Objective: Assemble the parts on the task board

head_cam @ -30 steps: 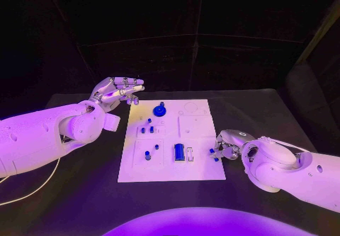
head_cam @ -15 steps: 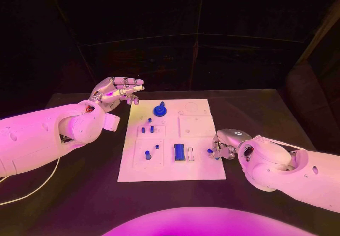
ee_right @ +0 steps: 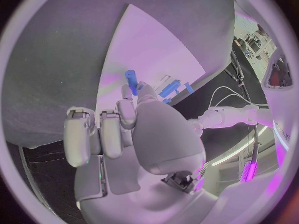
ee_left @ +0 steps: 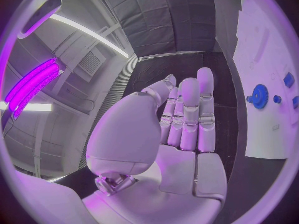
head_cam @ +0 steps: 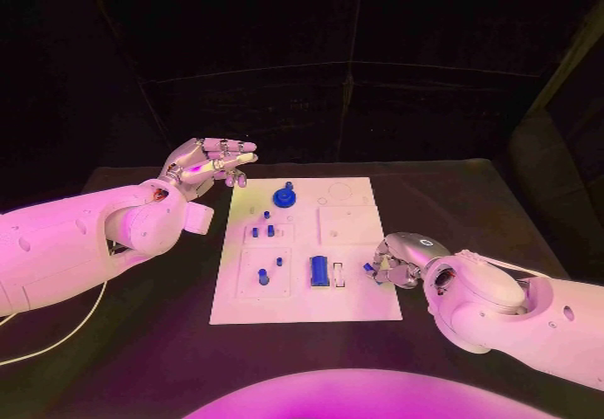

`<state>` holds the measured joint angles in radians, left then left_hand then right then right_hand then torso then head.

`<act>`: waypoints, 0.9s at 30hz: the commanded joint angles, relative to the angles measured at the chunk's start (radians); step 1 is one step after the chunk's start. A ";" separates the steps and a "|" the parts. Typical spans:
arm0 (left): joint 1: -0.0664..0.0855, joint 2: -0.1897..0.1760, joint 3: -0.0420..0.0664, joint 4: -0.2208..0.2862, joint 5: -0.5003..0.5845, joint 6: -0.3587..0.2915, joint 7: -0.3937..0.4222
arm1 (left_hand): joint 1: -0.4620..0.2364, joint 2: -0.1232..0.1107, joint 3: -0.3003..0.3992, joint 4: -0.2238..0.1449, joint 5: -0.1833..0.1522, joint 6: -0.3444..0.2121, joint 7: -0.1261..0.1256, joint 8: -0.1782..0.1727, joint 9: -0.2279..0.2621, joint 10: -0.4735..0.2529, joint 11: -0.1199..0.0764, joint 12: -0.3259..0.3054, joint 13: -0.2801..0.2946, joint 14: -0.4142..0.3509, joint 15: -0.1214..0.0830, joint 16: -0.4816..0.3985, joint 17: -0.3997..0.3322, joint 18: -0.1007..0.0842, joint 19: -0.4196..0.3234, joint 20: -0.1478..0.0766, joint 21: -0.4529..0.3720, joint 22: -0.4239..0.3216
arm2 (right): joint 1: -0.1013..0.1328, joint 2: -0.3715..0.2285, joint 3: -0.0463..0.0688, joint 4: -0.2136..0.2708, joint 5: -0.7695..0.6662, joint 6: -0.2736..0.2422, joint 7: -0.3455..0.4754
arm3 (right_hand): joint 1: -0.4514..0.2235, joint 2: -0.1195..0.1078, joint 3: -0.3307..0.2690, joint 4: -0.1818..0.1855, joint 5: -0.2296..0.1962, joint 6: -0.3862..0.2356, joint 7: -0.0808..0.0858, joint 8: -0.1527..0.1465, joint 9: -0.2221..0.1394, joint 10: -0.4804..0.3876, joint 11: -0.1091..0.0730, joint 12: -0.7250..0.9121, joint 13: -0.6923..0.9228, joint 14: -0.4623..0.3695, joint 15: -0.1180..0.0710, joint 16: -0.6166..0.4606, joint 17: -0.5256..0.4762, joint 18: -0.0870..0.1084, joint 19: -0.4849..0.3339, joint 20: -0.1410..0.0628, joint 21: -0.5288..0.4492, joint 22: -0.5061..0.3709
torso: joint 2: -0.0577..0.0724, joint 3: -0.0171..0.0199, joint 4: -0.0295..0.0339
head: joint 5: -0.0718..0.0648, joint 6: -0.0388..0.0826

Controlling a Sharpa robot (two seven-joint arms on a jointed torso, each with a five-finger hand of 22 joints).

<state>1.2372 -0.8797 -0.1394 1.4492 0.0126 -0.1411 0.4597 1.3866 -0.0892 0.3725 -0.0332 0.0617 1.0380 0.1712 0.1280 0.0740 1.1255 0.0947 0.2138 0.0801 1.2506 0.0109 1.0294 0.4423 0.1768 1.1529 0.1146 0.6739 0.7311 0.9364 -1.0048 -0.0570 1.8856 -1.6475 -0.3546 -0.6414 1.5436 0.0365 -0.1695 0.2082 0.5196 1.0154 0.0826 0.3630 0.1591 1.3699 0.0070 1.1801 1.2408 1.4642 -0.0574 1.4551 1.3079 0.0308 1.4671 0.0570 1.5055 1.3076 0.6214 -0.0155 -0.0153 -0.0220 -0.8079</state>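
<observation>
Pinching blue peg [ee_right: 131, 78], right hand [head_cam: 401, 259]; no legible writing.

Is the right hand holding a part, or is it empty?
Holding one. In the right wrist view the right hand pinches a small blue peg at its fingertips, above the board.

The white board [head_cam: 306, 297] lies flat between the two hands. A small blue peg [head_cam: 369, 267] is pinched in the right hand [head_cam: 398, 260] over the board's near right edge. Just beside that hand a blue block [head_cam: 319, 271] lies in a slot. Closer to the left hand [head_cam: 208, 161], a blue gear [head_cam: 284, 197] sits at the board's far end, a few short blue pins [head_cam: 262, 231] standing below it.
</observation>
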 commanded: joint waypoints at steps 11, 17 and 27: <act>0.001 0.001 0.001 0.004 0.003 0.014 0.006 | 0.004 0.008 0.000 -0.005 0.001 0.004 -0.004 0.006 -0.001 -0.006 0.002 0.006 0.001 -0.005 0.001 -0.005 -0.002 0.007 -0.004 -0.001 -0.004 -0.002 | 0.002 0.019 0.001 0.017 0.139 -0.205 0.041 | -0.017 -0.008 0.021 0.032 -0.046 0.013 -0.003 -0.006 0.002 0.024 -0.007 0.012 0.022 0.067 -0.007 0.008 0.053 -0.011 0.049 -0.008 0.008 0.207 | 0.001 -0.0005 -0.0023 | 0.004 0.000; 0.001 0.000 0.001 0.005 0.003 0.014 0.006 | 0.004 0.008 0.000 -0.005 0.001 0.004 -0.004 0.006 -0.001 -0.006 0.002 0.006 0.001 -0.005 0.001 -0.005 -0.002 0.007 -0.004 -0.001 -0.004 -0.002 | 0.002 0.047 0.001 0.000 0.206 -0.155 0.039 | -0.040 -0.021 0.025 0.055 -0.054 0.019 -0.003 -0.009 0.002 0.029 -0.007 0.017 0.027 0.067 -0.006 0.009 0.055 -0.011 0.050 -0.007 0.008 0.207 | 0.001 -0.0017 0.0006 | 0.003 -0.003; 0.001 0.001 0.001 0.006 0.003 0.014 0.005 | 0.004 0.008 0.000 -0.005 0.001 0.004 -0.004 0.006 -0.001 -0.006 0.002 0.006 0.001 -0.005 0.001 -0.005 -0.002 0.007 -0.004 -0.001 -0.004 -0.002 | 0.002 0.088 0.001 -0.025 0.243 -0.111 0.023 | -0.074 -0.038 0.015 0.078 -0.001 0.030 -0.005 -0.012 0.003 0.038 -0.008 0.026 0.036 0.069 -0.007 0.014 0.065 -0.013 0.055 -0.007 0.013 0.213 | 0.001 -0.0008 -0.0016 | 0.006 -0.006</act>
<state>1.2373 -0.8795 -0.1394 1.4527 0.0126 -0.1389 0.4597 1.3866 -0.0892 0.3725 -0.0332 0.0617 1.0380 0.1711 0.1280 0.0742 1.1255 0.0947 0.2137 0.0801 1.2507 0.0110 1.0294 0.4422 0.1768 1.1528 0.1146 0.6740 0.7304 0.9371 -0.9183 -0.0563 1.8616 -1.4379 -0.4906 -0.6154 1.4787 -0.0021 -0.1546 0.2787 0.5149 1.0430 0.0747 0.3568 0.1631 1.3902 0.0088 1.1801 1.2032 1.4701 -0.0635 1.4647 1.3076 0.0307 1.4671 0.0571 1.5141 1.3075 0.6223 -0.0164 -0.0166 -0.0153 -0.8135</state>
